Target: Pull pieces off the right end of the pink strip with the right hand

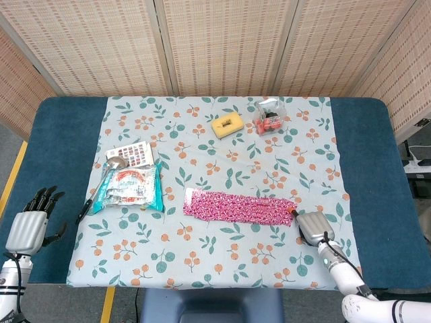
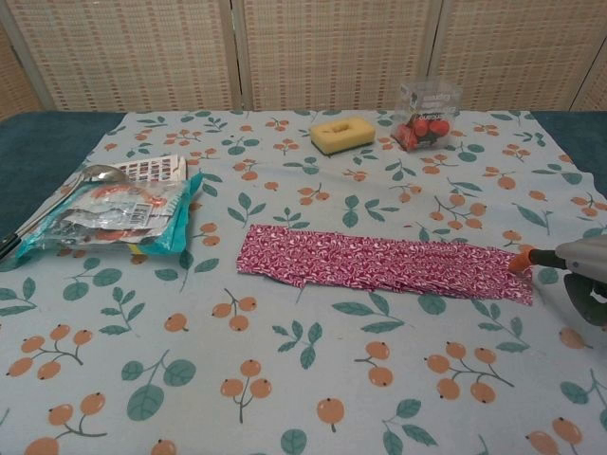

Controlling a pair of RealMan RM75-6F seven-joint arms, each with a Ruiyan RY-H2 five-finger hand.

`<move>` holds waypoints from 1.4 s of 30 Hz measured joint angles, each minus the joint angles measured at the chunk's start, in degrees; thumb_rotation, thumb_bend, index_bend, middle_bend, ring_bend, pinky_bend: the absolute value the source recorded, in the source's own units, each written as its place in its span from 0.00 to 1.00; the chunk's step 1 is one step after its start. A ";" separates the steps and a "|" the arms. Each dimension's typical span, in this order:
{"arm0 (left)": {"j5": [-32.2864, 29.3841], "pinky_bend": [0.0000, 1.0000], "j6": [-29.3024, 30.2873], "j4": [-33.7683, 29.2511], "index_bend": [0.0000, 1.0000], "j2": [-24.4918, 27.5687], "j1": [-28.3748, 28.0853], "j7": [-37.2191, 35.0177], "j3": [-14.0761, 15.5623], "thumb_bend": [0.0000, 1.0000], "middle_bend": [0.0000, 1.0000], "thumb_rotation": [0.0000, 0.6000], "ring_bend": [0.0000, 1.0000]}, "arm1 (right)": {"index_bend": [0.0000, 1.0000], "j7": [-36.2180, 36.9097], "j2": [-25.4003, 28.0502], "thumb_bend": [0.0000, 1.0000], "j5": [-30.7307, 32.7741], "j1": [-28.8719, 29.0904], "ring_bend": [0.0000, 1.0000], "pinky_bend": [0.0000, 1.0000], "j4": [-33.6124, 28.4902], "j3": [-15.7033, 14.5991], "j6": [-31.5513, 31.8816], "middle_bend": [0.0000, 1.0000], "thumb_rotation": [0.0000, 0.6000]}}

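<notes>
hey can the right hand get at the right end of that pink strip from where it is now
Probably yes. The right hand sits just beside the right end of the pink strip, its orange fingertip at the strip's edge, with nothing between them. Whether it already holds the strip is unclear.

yellow sponge at twelve o'clock, bag of red fruit just beside it at one; at nine, a teal snack packet, spoon lying alongside.
</notes>
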 measured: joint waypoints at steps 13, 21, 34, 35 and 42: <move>-0.07 0.24 0.04 -0.10 0.15 -0.06 0.01 0.31 -0.04 0.37 0.07 1.00 0.05 | 0.32 -0.74 5.65 1.00 -4.05 -2.38 0.98 0.88 -4.15 -5.23 3.09 0.88 1.00; -0.10 0.24 -0.29 -0.18 0.15 -0.22 -0.15 1.02 0.06 0.37 0.07 1.00 0.05 | 0.32 1.70 7.32 1.00 -9.60 -3.87 0.98 0.88 -6.67 -5.46 5.70 0.88 1.00; -0.10 0.24 -0.35 -0.16 0.15 -0.10 -0.16 0.81 0.08 0.37 0.06 1.00 0.05 | 0.26 10.45 4.52 1.00 -15.68 -3.07 0.98 0.88 -4.07 -1.31 2.73 0.88 1.00; -0.11 0.24 -0.31 -0.15 0.15 -0.09 -0.15 0.74 0.06 0.37 0.06 1.00 0.05 | 0.26 10.25 4.00 1.00 -14.63 -2.60 0.98 0.88 -3.61 -0.95 1.89 0.88 1.00; -0.25 0.24 -0.02 -0.13 0.15 0.05 0.01 0.31 -0.11 0.37 0.07 1.00 0.05 | 0.25 7.25 0.44 1.00 -7.12 0.07 0.98 0.88 -0.69 1.03 -0.89 0.88 1.00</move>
